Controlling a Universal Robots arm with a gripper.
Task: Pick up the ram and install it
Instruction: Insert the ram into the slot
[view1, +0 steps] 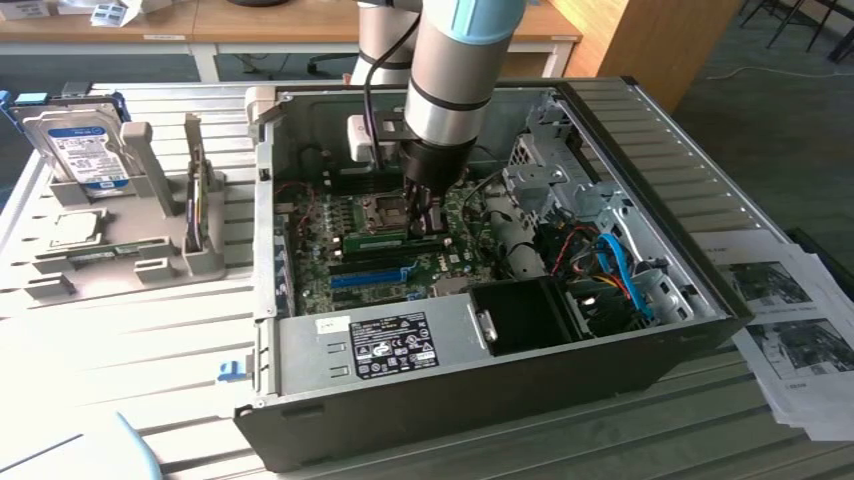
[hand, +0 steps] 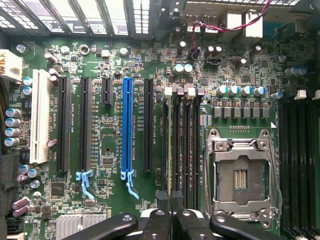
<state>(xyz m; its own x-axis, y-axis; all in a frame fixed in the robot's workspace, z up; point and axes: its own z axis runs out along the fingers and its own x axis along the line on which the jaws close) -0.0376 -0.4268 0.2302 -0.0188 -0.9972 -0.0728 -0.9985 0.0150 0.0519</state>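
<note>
— Where's the ram (view1: 387, 240), the long thin green circuit-board stick?
— Inside the open grey metal computer case (view1: 667, 150), low over the green motherboard (hand: 105, 150) and directly under the black gripper (view1: 427, 222). As I read it, the fingers are drawn together on its upper edge. I can't tell whether it is seated in a slot.
— Which way does it lie?
— Its long axis runs along the row of black memory slots (hand: 184, 145), parallel to the bright blue plastic expansion slot (hand: 127, 130). Most of its length shows on the exterior view's left of the fingers.
— What's beside it?
— The silver metal processor socket (hand: 240, 175) is just beside the slots on one side, and the blue slot is near on the other. Small silver-topped capacitors (hand: 179, 69) stand near the slots' far end.
— Is there room around the arm?
— It's open above. Blue and black cables (view1: 617, 265) bunch toward the exterior view's right, apart from the gripper. The boxy silver hard drive (view1: 80, 145) sits outside the case, well apart
</note>
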